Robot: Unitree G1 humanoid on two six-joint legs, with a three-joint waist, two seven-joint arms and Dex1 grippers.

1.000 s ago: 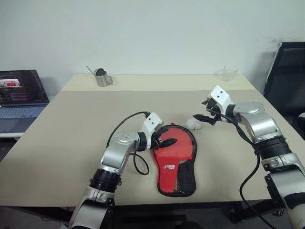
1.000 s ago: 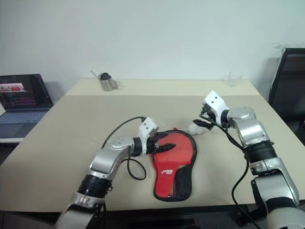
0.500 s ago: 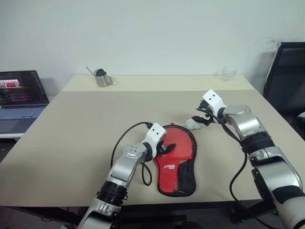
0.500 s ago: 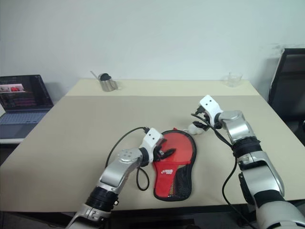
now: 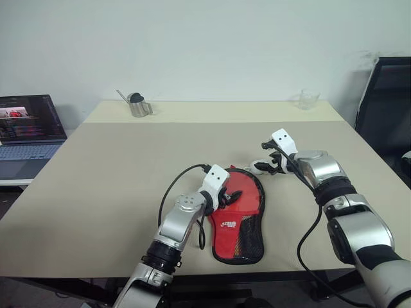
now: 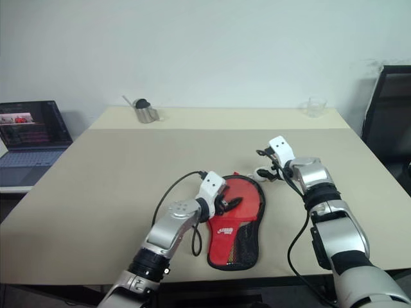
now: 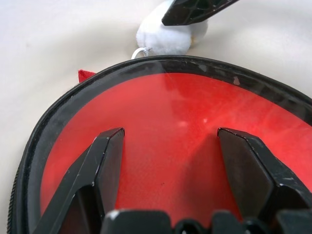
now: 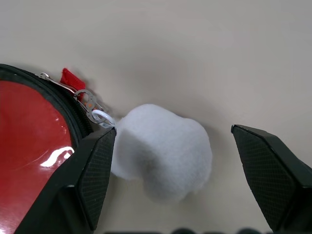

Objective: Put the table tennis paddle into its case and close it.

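Laptop (image 5: pixel 29 128) at far left, metal cup (image 5: pixel 137 104) at table's (image 5: pixel 96 173) back, left gripper (image 7: pixel 168 146) spread open over red case (image 5: pixel 239 215) near front edge, paddle unseen, white pompom (image 8: pixel 163 148) between right gripper's (image 8: pixel 173 141) open fingers, glass (image 5: pixel 308 98) far right.
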